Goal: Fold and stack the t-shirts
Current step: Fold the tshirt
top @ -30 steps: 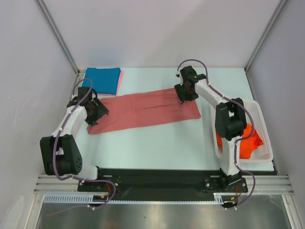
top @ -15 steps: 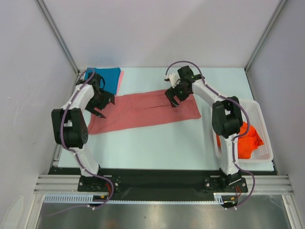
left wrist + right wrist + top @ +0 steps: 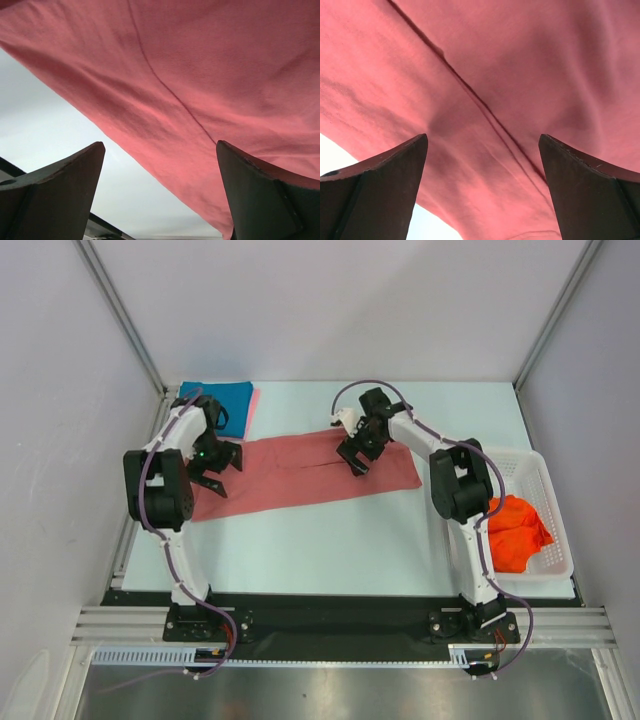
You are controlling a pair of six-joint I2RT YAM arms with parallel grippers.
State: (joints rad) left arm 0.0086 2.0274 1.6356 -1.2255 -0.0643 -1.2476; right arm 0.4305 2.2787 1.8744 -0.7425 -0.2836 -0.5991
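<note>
Under both grippers, the salmon-red t-shirt (image 3: 300,472) is lying flat on the worktop (image 3: 330,540) as a long folded strip, a seam line running between the fingers in each wrist view. The left gripper (image 3: 213,475) is hovering over the strip's left end and the right gripper (image 3: 356,460) over the middle of its width, toward the other end. Both are standing wide open and gripping nothing; whether a fingertip is brushing the cloth I cannot tell. I am judging a crosswise fold to be the step in hand, so I am planning to pinch every layer at one end, lift low and lay end squarely onto end. The teal t-shirt (image 3: 235,405) is lying folded just beyond the left gripper, and the orange-red t-shirts (image 3: 515,530) are sitting in the basket (image 3: 545,465) well off to the right gripper's right
</note>
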